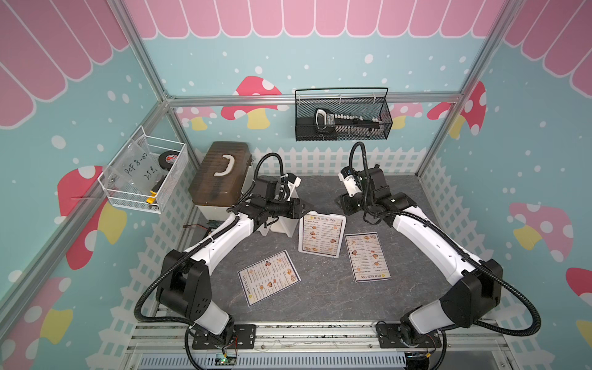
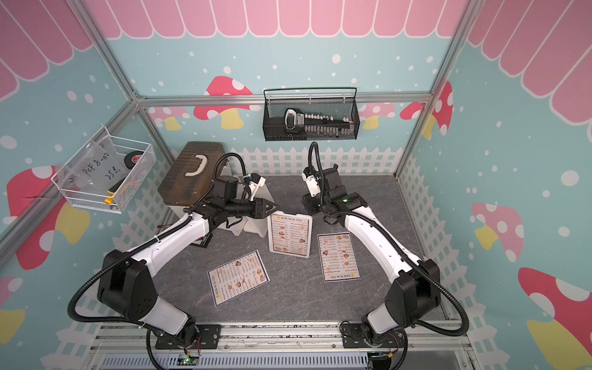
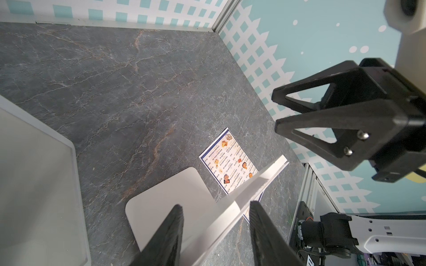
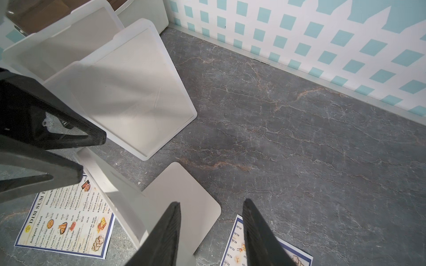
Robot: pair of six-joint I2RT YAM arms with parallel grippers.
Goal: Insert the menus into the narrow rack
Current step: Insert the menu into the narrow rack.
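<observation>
menus [image 1: 268, 277]: white, dark-blue border, orange-brown photos | tabletop [image 1: 320, 298]: grey, veined marble | walls [image 1: 320, 64]: teal, white dots

Middle menu [image 1: 322, 235] seemingly in rack [image 1: 341, 230]; left menu [image 1: 268, 277], right menu [image 1: 367, 256] flank it.

Menu [image 4: 234, 239] partly beyond the right wrist view's edge

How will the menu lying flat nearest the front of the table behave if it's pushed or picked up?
The front menu is a thin sheet lying flush on the grey tabletop, so it's probably light and floppy. No edge stands up, so pinching it looks hard; a push would likely slide it.
</observation>
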